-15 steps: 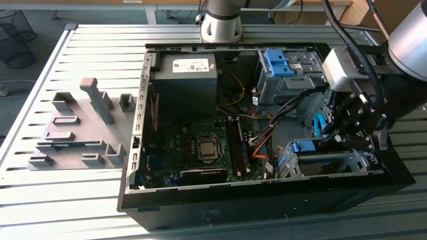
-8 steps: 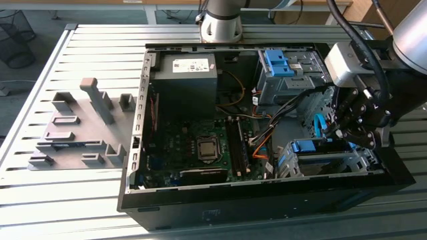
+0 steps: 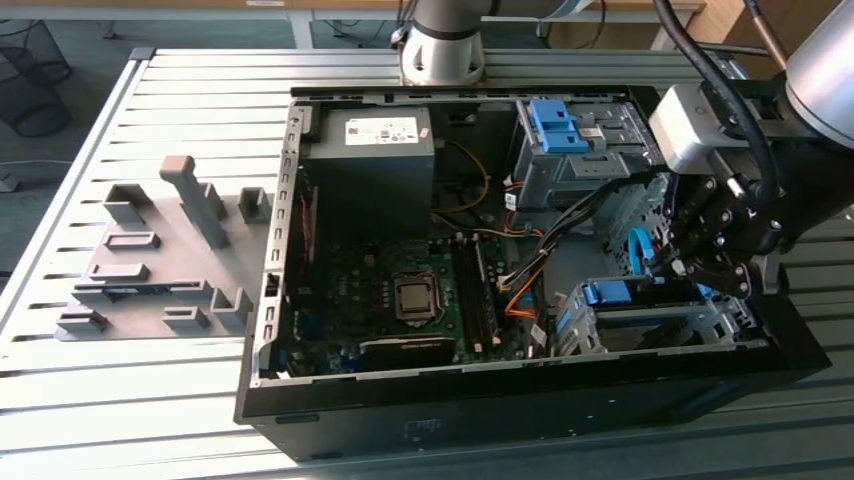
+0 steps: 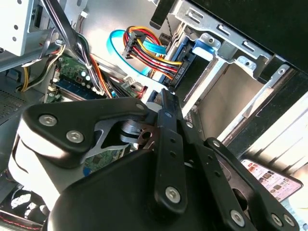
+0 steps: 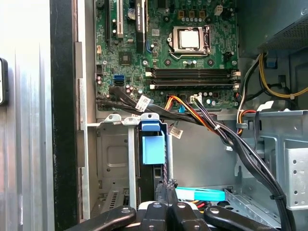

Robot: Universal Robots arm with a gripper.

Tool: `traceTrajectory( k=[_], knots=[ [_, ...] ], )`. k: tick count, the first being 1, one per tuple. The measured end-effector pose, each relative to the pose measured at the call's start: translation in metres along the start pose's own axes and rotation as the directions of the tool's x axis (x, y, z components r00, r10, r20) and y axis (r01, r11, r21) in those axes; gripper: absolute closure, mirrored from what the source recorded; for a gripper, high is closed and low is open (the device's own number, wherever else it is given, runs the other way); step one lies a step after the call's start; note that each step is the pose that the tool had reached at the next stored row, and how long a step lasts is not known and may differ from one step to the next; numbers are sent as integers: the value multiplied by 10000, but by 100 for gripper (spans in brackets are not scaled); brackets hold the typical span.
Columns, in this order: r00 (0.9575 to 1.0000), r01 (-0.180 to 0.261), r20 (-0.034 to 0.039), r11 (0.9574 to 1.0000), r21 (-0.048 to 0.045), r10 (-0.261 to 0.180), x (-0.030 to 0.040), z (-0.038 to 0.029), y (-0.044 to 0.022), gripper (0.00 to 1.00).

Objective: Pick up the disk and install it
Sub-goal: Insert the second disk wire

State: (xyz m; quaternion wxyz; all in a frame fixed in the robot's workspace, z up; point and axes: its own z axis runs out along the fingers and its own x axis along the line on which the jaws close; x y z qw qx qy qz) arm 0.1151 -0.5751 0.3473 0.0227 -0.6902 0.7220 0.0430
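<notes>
Disk (image 3: 625,292), framed by its blue bracket, sat on edge inside the drive cage (image 3: 667,325), in the near corner of the open computer case (image 3: 267,300) at the exterior view's right. Going from the exterior view's left: a grey fixture plate (image 3: 147,270) lay on the slatted desk (image 3: 134,400). Next came the case, with a grey box (image 3: 374,150) at its far side and the motherboard (image 3: 387,290) on its floor. Orange and black cables (image 3: 527,280) ran past these toward the cage, and a bare blue bracket (image 3: 554,125) stood in the far bay. Rightmost, the end effector (image 3: 687,268) reached down to the disk. In the first wrist view its fingers (image 5: 161,195) were drawn narrow, close together with nothing between them. Their tips were at the exposed edge of the disk (image 5: 151,147), though actual contact could not be made out. The disk looked mostly in its slot. Whether it was fully seated, and whether any cable was plugged into it, could not be told. It stood with its flat faces upright, label hidden. Its bracketed edge faced up out of the case, and that edge ran roughly along the case's near wall. The long axis probably ran that way too.
</notes>
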Motion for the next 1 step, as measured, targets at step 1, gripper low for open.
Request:
traceTrajectory(
  k=[1],
  knots=[
    [10000, 0, 0, 10000, 0, 0, 0, 0, 0, 89]
  ],
)
